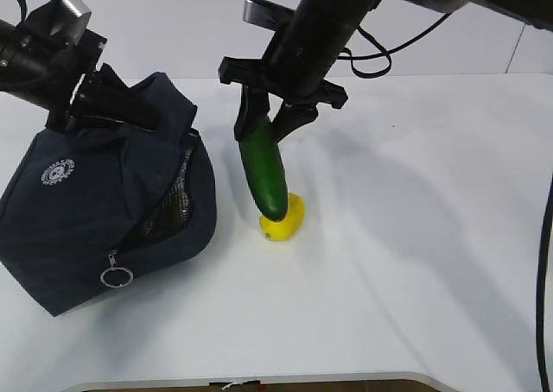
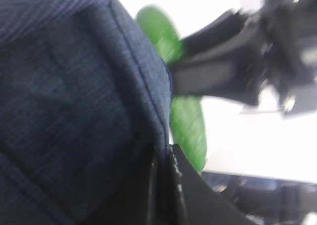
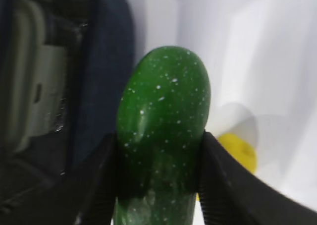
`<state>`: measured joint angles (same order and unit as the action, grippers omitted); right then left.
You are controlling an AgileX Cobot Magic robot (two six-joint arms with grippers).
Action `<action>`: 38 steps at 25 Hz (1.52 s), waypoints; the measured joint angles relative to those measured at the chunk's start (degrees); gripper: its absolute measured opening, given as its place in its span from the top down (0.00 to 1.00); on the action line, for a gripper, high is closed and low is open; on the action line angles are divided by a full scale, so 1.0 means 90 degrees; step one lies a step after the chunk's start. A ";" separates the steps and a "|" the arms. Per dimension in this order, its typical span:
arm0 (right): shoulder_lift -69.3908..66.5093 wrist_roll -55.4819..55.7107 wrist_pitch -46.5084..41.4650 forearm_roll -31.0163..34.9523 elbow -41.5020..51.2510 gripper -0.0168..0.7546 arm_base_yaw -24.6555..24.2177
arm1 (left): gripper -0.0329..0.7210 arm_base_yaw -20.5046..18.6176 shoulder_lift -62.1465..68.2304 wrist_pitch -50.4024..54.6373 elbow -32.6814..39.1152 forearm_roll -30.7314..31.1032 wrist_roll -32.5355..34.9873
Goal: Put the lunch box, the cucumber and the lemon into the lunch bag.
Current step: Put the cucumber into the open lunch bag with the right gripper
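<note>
Between black fingers [image 3: 99, 185], speckled glossy cucumber [image 3: 163, 116]

Lunch bag [image 1: 86, 211] left on table [image 1: 415, 262]; cucumber [image 1: 263, 172] right of it, above lemon [image 1: 283, 218].

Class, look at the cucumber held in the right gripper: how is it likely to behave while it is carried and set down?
The cucumber hangs straight from the right gripper, so it is probably stiff. Its glossy, smooth skin suggests it could slip. Being round and long, it would likely roll if laid down, much like the lemon behind its tip.
</note>
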<state>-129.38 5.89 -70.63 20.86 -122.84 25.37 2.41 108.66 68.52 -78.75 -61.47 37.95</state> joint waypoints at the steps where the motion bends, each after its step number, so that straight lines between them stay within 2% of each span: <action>1: 0.0000 -0.0087 0.0000 0.0120 0.0000 0.53 0.0000 | 0.98 0.0000 0.0000 0.0000 0.0000 -0.0073 0.0000; 9: 0.0000 -0.0535 0.0000 0.0687 0.0000 0.53 0.0000 | 0.98 0.0000 -0.0067 -0.0056 0.0000 -0.0842 0.0012; 18: 0.0000 -0.1024 0.0168 0.1890 0.0000 0.53 0.0000 | 0.97 0.0000 -0.0374 -0.0107 0.0000 -0.1253 0.0022; 25: -0.0054 -0.1508 0.0545 0.2748 0.0000 0.53 -0.0012 | 0.97 0.0000 -0.0520 -0.0118 0.0000 -0.1283 0.0026; 38: -0.0295 -0.1577 0.1587 0.2970 0.0000 0.53 -0.0012 | 0.97 0.0000 -0.0569 -0.0131 0.0000 -0.1170 0.0036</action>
<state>-132.03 -8.30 -56.35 47.59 -122.84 25.25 2.41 103.54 67.33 -78.75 -72.00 38.28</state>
